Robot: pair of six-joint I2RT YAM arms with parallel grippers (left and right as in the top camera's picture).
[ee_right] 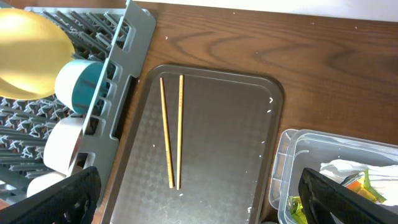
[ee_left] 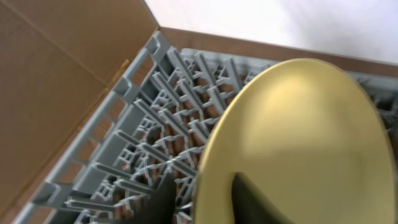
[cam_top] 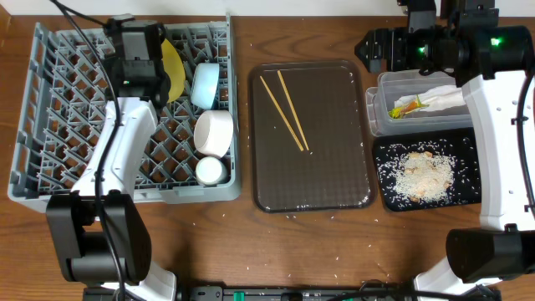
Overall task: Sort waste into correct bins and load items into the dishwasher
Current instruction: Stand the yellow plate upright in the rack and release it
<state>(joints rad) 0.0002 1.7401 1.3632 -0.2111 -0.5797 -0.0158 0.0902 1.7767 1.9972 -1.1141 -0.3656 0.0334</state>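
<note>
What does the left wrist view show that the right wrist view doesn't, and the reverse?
Left wrist only: the left hand straddling the plate at its rim. Right wrist only: chopsticks on the brown tray, the tub, the blue bowl, the white bowl. Both: the plate and the rack.

The dish rack's (cam_top: 58,117) right column is crowded by the upright yellow plate (cam_top: 174,71), light blue bowl (cam_top: 206,85), white bowl (cam_top: 213,132) and small cup (cam_top: 211,170), with the left arm (cam_top: 125,142) slanting across its middle, while its left pegs stand open from above and the brown tray (cam_top: 338,159) lies bare right of the chopsticks (cam_top: 293,112).
</note>
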